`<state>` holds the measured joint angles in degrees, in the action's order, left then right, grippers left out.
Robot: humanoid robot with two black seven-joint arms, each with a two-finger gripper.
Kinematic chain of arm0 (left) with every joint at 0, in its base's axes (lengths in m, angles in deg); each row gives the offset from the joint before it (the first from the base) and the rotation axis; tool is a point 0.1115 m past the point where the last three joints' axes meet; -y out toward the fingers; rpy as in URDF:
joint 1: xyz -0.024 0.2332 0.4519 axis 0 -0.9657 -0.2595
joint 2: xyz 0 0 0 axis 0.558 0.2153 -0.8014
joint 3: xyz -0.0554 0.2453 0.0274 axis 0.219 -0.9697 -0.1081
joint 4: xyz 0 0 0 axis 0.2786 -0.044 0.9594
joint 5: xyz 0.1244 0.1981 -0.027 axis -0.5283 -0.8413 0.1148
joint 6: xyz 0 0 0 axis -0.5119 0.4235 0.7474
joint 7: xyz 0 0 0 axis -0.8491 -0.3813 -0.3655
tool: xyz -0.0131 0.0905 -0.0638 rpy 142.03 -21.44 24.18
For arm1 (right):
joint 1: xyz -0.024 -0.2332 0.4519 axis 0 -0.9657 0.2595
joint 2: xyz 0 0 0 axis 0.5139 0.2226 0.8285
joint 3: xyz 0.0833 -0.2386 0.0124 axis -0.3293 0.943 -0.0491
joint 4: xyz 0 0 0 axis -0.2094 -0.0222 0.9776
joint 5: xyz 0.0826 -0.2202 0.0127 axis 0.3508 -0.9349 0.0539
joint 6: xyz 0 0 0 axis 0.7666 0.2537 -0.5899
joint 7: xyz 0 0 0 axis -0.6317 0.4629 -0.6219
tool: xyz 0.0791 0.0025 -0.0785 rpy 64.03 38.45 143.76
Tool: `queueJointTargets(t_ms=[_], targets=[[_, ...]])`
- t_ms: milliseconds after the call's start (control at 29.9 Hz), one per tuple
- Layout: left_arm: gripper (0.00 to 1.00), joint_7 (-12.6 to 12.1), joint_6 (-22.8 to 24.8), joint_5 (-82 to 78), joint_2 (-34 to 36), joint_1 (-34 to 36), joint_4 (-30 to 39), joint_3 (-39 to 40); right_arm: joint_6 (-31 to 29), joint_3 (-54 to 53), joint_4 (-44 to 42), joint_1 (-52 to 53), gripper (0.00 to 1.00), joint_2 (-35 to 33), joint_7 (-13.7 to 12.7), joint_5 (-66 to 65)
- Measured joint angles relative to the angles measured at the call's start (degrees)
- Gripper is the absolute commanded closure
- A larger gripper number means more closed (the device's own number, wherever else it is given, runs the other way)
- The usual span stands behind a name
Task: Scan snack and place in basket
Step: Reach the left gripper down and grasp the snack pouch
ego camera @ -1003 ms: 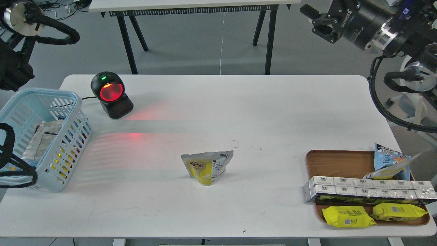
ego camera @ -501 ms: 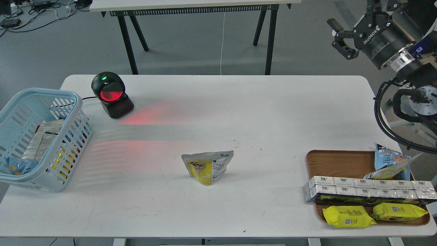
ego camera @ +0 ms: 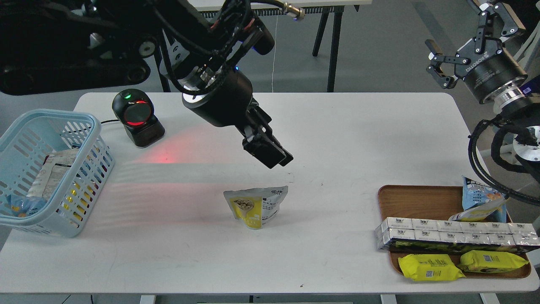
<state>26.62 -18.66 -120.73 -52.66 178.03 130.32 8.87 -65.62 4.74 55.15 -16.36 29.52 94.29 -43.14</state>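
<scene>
Upper centre of frame: left gripper above small silver-and-yellow stand-up snack pouch, not touching; finger gap hard to tell. Right gripper upper right, spread, empty. Pouch upright mid white table; light blue slotted plastic basket far left.

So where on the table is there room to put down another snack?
The white table is bare between the snack and the wooden tray, along the front edge, and between the basket and the snack. It is crowded on the tray, packed with packets, and inside the basket. The left gripper hangs above the snack.
</scene>
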Motion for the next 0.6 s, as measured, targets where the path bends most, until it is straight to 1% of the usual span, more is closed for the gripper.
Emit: queueJointTargets(t_ms=[201,368,535,568,602], targets=[[0.01,0.00,-0.02,-4.04,-5.97,-1.35,-0.02,-5.04,-0.04,-0.22,0.01,-0.30,0.02,-0.25,-0.24,0.06],[0.01,-0.01,-0.02,-4.47,-9.04,-4.94,-1.46,-5.87,-0.88,-0.29,-0.07,-0.46,0.02,-1.57,-0.28,0.06],[0.02,-0.01,-0.02,-4.49,-12.26,-10.50,-5.87,-5.92,-1.20,-0.29,-0.05,-1.37,0.02,-1.81,-0.22,0.12],[0.03,-0.01,-0.02,-4.50,-12.81,-11.67,-7.19,-5.92,-1.25,-0.29,0.02,-1.57,0.02,-1.82,-0.15,0.14],[0.07,-0.02,-0.02,-4.50,-13.32,-12.79,-8.39,-5.92,-1.31,-0.29,0.05,-1.78,0.02,-1.82,-0.10,0.14]])
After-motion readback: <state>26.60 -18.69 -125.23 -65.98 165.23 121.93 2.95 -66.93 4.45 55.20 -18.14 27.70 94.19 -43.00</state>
